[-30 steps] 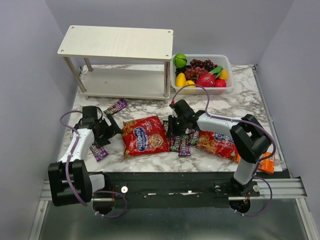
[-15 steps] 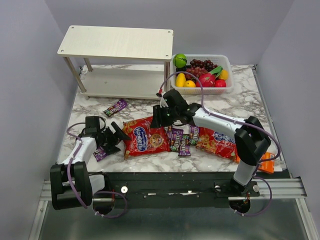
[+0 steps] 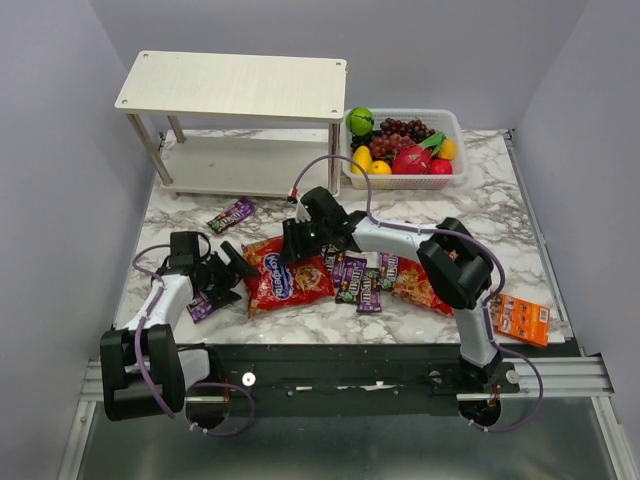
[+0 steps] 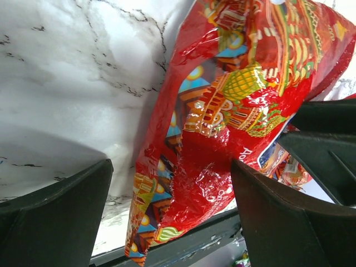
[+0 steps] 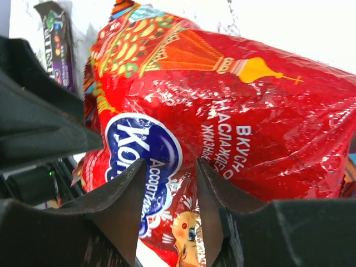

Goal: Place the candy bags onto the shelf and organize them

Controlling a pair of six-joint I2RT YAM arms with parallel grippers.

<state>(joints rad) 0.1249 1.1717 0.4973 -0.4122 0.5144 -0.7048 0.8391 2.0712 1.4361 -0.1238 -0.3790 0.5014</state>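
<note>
1. Nearest the arm bases, in the lower left of the top view, the left pincer lies low on the tabletop. Its fingers are spread wide and hold nothing, and its mouth faces right.
2. Just right of that mouth lies a red bag, flat on the marble at lower centre. Its long axis runs roughly left to right across the frame, so its left short end points into the left pincer. In the left wrist view the crinkled foil fills the gap between the fingers, and contact cannot be told.
3. At the bag's far edge sits the right pincer, reaching in from the right. Its fingers stand part-way apart astride the foil by the blue logo. Whether they already nip it I cannot tell.
4. My judgement: both arms are at the bag, the left at its end and the right at its far side. The lift turns on taking that far edge or short end cleanly.
5. Right of the bag lie small packets, then a second red bag partly under the right arm, and an orange packet at lower right.
6. Farthest off, in the upper left, stands the shelf, well apart from the bag, with no candy visible on either board. The fruit basket stands beside it.
</note>
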